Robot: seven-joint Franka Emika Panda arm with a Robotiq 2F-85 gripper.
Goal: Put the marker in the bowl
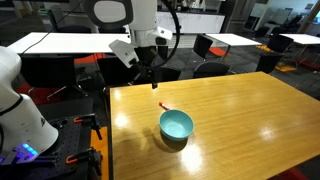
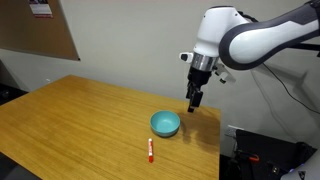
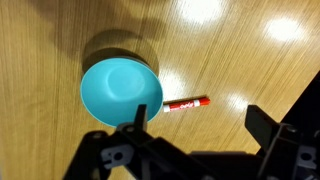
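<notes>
The teal bowl (image 1: 176,125) stands upright and empty on the wooden table (image 1: 250,120); it shows in both exterior views (image 2: 165,123) and in the wrist view (image 3: 120,90). The red marker (image 1: 160,104) lies flat on the table just beside the bowl, also seen in an exterior view (image 2: 150,151) and in the wrist view (image 3: 186,103). My gripper (image 1: 152,75) (image 2: 195,100) hangs well above the table, over the area by the marker and bowl. Its fingers are spread wide and hold nothing (image 3: 198,125).
The table's edge nearest the robot base (image 1: 108,130) runs well away from the marker. Black chairs (image 1: 208,46) and white tables (image 1: 60,42) stand behind. A corkboard (image 2: 35,25) hangs on the wall. Bare wood (image 2: 70,110) extends beyond the bowl.
</notes>
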